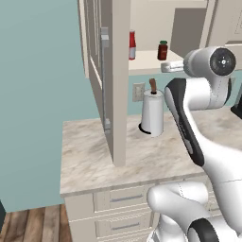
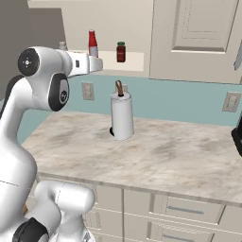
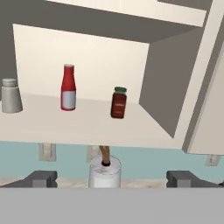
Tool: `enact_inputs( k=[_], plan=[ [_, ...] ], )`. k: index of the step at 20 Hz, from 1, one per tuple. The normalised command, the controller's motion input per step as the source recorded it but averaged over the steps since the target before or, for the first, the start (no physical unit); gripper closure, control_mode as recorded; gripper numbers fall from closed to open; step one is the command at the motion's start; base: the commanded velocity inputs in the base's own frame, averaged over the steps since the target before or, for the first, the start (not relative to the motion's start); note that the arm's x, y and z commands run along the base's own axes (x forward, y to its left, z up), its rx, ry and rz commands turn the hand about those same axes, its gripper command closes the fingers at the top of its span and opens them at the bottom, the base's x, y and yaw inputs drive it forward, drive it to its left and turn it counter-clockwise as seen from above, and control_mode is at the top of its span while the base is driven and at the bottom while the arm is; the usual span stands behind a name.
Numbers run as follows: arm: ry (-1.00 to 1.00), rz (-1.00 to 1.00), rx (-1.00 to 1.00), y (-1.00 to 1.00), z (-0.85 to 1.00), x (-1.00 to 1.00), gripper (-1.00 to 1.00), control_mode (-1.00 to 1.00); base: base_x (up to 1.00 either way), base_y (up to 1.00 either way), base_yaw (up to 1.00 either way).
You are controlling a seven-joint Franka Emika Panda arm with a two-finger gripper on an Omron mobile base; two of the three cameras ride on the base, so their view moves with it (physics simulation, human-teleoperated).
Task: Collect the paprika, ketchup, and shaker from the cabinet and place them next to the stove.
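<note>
A: So, where do the three things stand?

B: All on the shelf of the open cabinet (image 3: pixel 175 78). From the hand view the shaker (image 3: pixel 11 95) is far left, the ketchup (image 3: pixel 68 87) stands right of it, and the paprika (image 3: pixel 118 102) sits further right and a little nearer the shelf's front edge — each upright and well apart from the others.

A: And the jaws?

B: Spread wide, gripping nothing. The gripper (image 3: pixel 111 178) is level with the shelf's front edge, out in front of the cabinet, and touches none of the jars. In the right base view the hand points toward the ketchup and paprika.

A: Anything below?

B: A paper towel roll (image 2: pixel 122 116) on its holder, upright on the marble worktop (image 2: pixel 179 156) near the back wall — just under the shelf. The left cabinet door (image 1: pixel 113 85) stands swung open toward the robot.
</note>
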Motion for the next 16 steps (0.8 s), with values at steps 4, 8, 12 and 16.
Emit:
enact_inputs(
  k=[4, 8, 12, 16],
  plan=[
    [0.0, 0.0, 0.0, 0.0, 0.0, 0.06, -1.0, -1.0, 0.0, 0.0, 0.0],
    [0.0, 0.0, 0.0, 0.0, 0.0, 0.12, -1.0, -1.0, 0.0, 0.0, 0.0],
    [0.0, 0.01, 0.0, 0.0, 0.0, 0.32, -1.0, -1.0, 0.0, 0.0, 0.0],
    [0.0, 0.0, 0.0, 0.0, 0.0, 0.45, -1.0, -1.0, 0.0, 0.0, 0.0]
  ],
)
